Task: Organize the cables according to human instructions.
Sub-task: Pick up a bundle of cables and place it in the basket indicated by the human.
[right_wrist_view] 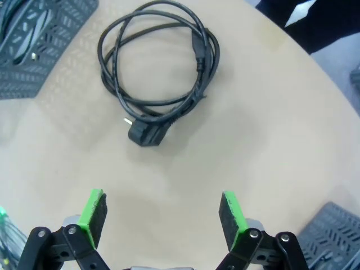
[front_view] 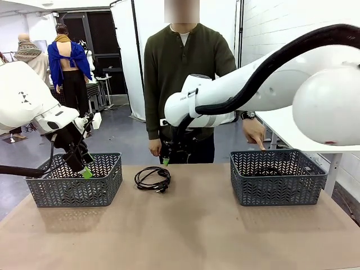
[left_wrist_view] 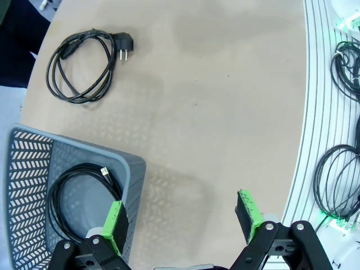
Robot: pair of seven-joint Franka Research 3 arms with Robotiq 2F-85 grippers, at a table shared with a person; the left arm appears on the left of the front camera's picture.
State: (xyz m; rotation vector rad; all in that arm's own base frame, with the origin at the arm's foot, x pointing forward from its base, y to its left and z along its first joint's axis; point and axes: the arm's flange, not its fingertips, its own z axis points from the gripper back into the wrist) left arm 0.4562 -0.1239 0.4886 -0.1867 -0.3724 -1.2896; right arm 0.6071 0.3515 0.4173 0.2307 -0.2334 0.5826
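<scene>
One coiled black cable (front_view: 163, 175) lies on the brown table between the two baskets, with its plug (right_wrist_view: 147, 135) pointing to the left. My right gripper (front_view: 167, 158) hangs above and just in front of it, open, with nothing between the green pads (right_wrist_view: 163, 216). At the near rim of the left basket (front_view: 76, 183) my left gripper (front_view: 84, 169) is also open and empty (left_wrist_view: 183, 219). That basket holds another coiled cable (left_wrist_view: 84, 167). The same loose cable (left_wrist_view: 125, 41) lies farther off on the table. The person (front_view: 185, 73) stands at the far side and points a finger (front_view: 260, 144) down at the right basket (front_view: 278, 183), where a dark cable (front_view: 264, 170) lies.
Both grey lattice baskets stand near the table's far edge, left and right. In the left wrist view, more black cords (left_wrist_view: 337, 185) lie on a white ribbed surface beyond the table's rounded edge. A basket corner (right_wrist_view: 337, 230) sits close to my right gripper.
</scene>
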